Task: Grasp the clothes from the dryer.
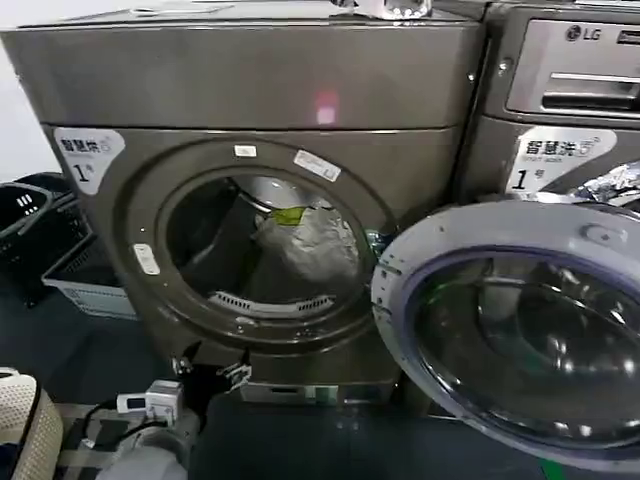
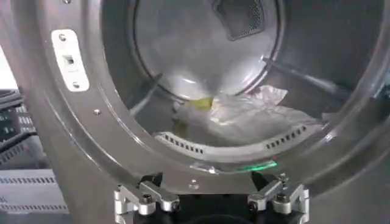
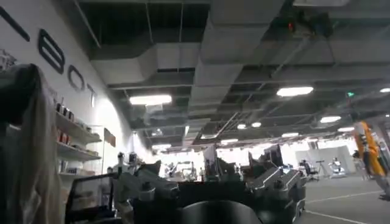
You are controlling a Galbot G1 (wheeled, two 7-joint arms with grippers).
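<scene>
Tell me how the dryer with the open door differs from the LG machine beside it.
The dryer has a plain front panel with a small red light; the LG machine shows a logo and a drawer. The dryer's porthole is uncovered, showing the clothes in the drum; the swung-out door hides the LG machine's lower front. Both are bronze-grey with a white "1" sticker.

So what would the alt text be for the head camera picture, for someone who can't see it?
A bronze-grey dryer stands with its round door swung open to the right, and a small heap of white and yellow-green clothes lies inside the drum. The left gripper hangs low in front of the machine, below the porthole, fingers apart. A similar machine with an LG logo stands alongside.
</scene>
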